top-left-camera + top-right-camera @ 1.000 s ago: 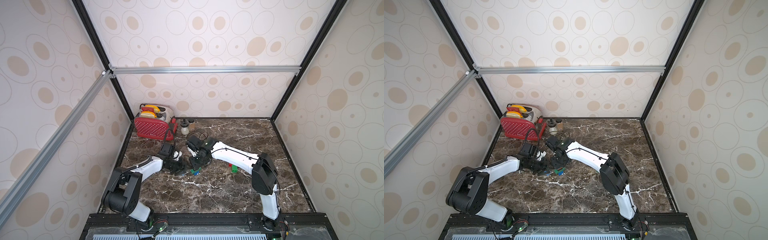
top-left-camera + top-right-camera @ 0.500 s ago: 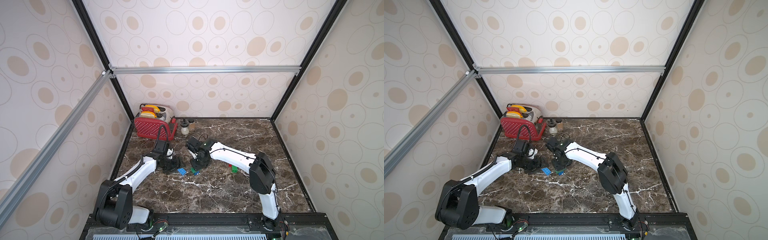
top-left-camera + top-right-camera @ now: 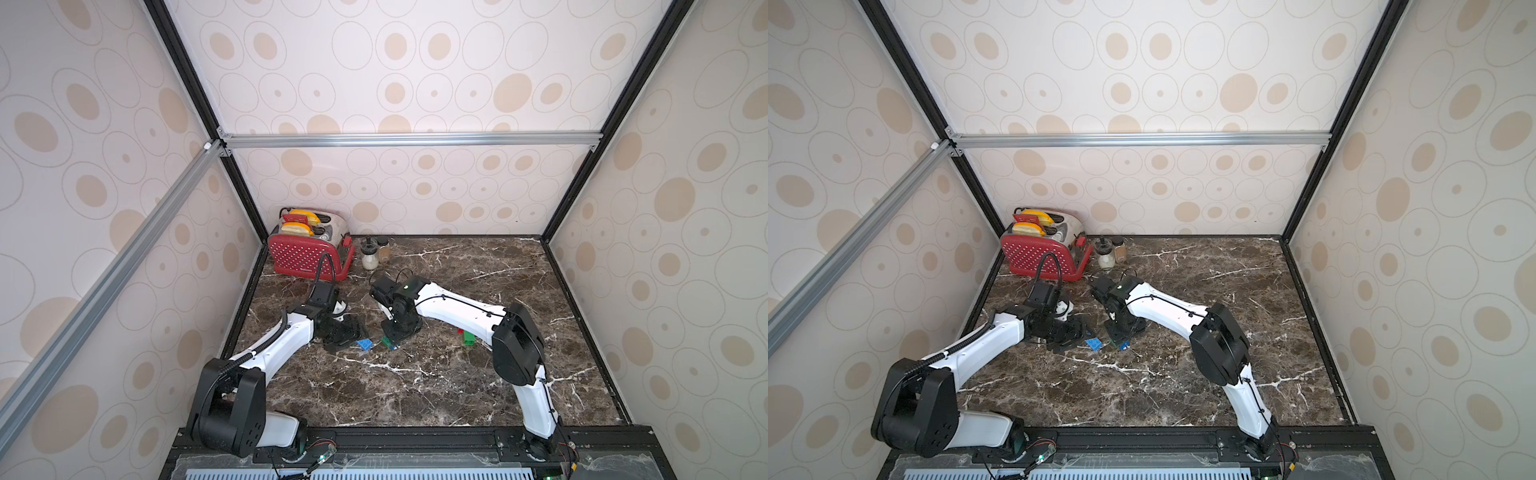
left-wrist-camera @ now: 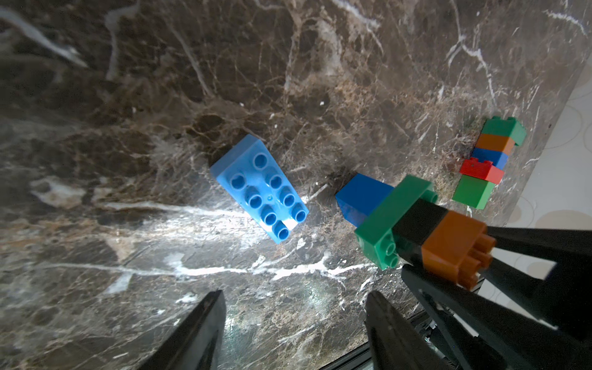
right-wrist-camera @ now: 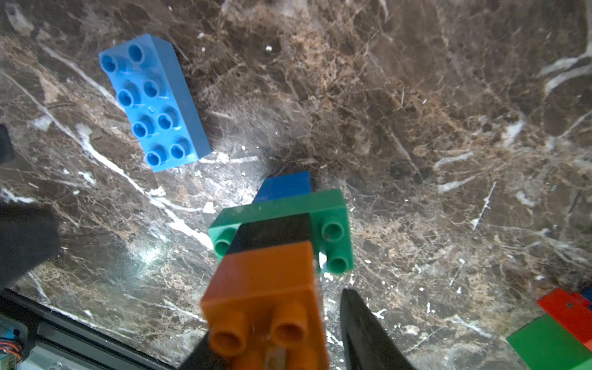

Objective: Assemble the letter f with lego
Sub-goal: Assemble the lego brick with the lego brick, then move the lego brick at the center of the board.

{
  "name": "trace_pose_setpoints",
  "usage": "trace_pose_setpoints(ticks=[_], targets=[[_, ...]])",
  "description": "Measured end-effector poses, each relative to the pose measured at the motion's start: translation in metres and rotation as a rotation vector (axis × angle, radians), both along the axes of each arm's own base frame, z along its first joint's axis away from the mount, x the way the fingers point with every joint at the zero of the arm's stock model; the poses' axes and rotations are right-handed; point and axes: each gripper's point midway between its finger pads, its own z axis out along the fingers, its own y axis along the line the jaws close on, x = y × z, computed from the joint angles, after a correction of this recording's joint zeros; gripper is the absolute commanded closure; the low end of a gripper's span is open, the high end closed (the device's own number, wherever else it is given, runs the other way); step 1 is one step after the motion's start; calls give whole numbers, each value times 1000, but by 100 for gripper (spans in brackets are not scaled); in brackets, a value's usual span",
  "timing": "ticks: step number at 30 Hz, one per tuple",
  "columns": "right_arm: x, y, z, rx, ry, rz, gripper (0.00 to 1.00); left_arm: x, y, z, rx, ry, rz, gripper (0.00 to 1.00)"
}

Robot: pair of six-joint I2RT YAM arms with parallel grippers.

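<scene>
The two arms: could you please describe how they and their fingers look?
Left arm and right arm both have white link shells, black joints and black cables running outside. Their fingers are black, slim and taper to points.

Light-blue brick (image 4: 260, 189) (red dotted toaster (image 3: 303, 259)).

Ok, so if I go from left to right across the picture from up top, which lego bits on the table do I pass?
In a top view: light blue brick → little brick tower → colourful brick stack.
</scene>
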Motion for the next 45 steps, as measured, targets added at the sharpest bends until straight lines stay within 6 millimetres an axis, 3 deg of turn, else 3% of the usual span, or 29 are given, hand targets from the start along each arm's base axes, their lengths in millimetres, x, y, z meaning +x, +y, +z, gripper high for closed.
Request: trace_pose_setpoints(ticks=[5,10,22,27,33,37,41,45], targets=[[-1,1,4,6,6,14,46,-1,1,-2,3,4,2,29],[-4,5,20,48,1,33,44,1,0,-10,8,27,7,28],[-7,0,105,207,-94,64,32,12,-5,-43,5,106,37,26],[11,-22,122,234,-117,18,28,34,-14,-47,-19,100,50,25],[45,-72,125,222,-118,-99,28,76,-35,-45,-44,58,29,24],[60,-99,119,211,-100,-159,27,102,-65,-43,-68,19,-19,24],[69,-110,113,209,-79,-178,27,117,-92,-40,-103,-9,-49,24],[70,-105,103,212,-45,-162,27,118,-82,-40,-72,2,-25,23]])
